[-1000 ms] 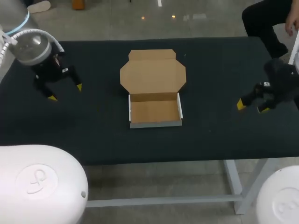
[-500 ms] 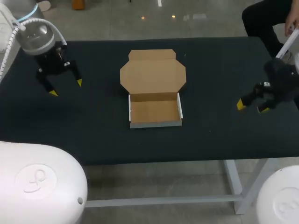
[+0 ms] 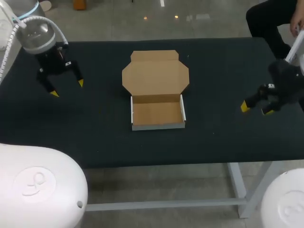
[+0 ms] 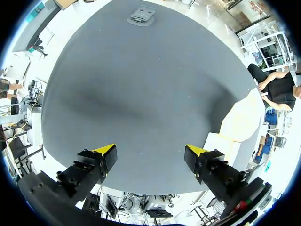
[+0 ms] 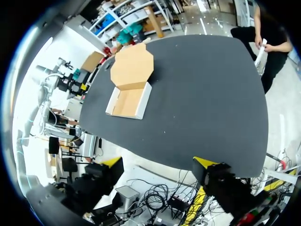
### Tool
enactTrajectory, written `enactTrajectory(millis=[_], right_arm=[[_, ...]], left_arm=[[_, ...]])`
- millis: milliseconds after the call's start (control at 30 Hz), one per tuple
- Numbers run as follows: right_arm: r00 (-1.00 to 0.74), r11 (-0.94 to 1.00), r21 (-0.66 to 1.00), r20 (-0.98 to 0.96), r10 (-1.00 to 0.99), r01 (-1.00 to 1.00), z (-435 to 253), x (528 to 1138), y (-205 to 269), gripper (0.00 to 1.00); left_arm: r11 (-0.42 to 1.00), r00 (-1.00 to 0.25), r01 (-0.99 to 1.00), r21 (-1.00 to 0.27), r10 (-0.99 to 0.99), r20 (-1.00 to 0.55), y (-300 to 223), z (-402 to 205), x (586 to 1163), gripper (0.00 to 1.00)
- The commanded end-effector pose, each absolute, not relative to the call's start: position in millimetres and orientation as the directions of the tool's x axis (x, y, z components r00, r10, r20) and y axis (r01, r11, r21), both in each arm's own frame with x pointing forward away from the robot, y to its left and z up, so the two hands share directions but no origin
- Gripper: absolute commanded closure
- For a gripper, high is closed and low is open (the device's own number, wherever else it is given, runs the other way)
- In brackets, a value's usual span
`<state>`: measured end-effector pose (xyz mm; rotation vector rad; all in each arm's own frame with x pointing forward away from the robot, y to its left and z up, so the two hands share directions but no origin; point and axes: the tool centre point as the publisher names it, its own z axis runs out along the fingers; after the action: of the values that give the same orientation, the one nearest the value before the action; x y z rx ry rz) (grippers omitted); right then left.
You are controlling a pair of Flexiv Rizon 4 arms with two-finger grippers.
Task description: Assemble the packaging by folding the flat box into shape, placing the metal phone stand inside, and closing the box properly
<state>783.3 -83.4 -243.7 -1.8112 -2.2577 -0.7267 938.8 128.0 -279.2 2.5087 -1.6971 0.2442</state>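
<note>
The open tray-shaped box of brown cardboard [image 3: 156, 113] is matt and papery inside, as is its flat lid; its outer walls are smooth white. The table's black cover [image 3: 95, 128] looks like matt cloth. The small grey phone stand [image 4: 141, 13] has a dull metal look. The left gripper [image 3: 67, 88] and right gripper [image 3: 255, 109] are matt black, yellow-tipped; the left arm's rounded grey wrist housing [image 3: 37, 35] is glossy.
</note>
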Motion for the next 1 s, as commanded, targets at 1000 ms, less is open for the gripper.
enactTrajectory(millis=[1000], right_arm=[[-0.256, 0.152, 0.267, 0.414, 0.873, 0.952, -241.4, 782.9, -83.9, 0.00]], left_arm=[[-0.343, 0.335, -0.938, -0.046, -0.933, 0.134, 190.2, -341.3, 1031.3, 0.00]])
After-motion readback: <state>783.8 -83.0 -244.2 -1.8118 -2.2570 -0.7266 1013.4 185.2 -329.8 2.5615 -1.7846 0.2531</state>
